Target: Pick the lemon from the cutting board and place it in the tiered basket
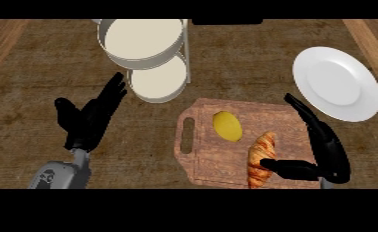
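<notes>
Lemon lies free on the cutting board, beside the croissant. My right hand, fingers spread, hovers at the board's right edge for the grasp; my left hand rests open.

Lemon is yellow, oval, lying on its side on my wooden cutting board, up near the handle slot. Tiered basket stands beyond it, two round cream trays stacked.
</notes>
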Available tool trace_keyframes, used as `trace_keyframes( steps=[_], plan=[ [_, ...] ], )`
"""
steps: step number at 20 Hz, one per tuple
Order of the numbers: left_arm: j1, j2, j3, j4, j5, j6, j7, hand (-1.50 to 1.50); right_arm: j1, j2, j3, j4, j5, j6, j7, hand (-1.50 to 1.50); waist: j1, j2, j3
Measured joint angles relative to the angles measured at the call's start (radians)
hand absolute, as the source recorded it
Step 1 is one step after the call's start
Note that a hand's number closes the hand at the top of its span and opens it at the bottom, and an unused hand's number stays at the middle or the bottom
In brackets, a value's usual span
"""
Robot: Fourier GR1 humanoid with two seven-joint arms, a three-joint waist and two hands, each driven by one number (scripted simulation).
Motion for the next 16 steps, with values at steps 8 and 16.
trace_keyframes(
  steps=[8,16],
  plan=[
    [0.013,0.009,0.012,-0.013,0.004,-0.007,0.004,0.0,0.145,-0.127,0.059,-0.316,0.344,-0.141,0.358,-1.5,-0.015,-0.006,-0.005],
    [-0.02,0.001,0.014,-0.001,0.001,-0.015,0.023,0.0,0.198,-0.085,0.277,-0.637,0.695,-0.051,0.874,-1.5,0.003,0.0,-0.004]
  ],
)
